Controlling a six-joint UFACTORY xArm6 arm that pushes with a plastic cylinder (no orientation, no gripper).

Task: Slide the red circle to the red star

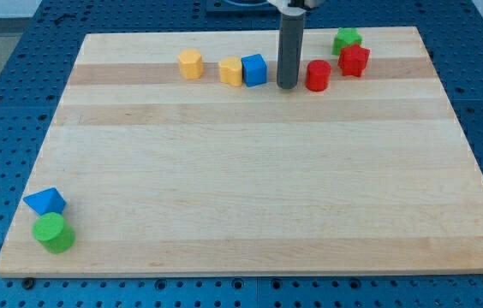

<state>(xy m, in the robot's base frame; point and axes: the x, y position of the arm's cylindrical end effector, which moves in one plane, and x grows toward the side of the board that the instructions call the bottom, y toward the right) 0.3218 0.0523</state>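
The red circle [317, 75], a short red cylinder, stands near the view's top right of the wooden board. The red star [354, 60] lies just to its upper right, a small gap apart. My tip [287, 85] is at the end of the dark rod, just left of the red circle and right of the blue cube [255, 69]. It stands close to the red circle; I cannot tell whether it touches it.
A green star [346, 39] sits right above the red star. Two yellow blocks [190, 63] [231, 72] lie left of the blue cube. A blue triangle [45, 202] and a green cylinder [53, 233] sit at the bottom left. The board's edge [250, 272] borders blue perforated table.
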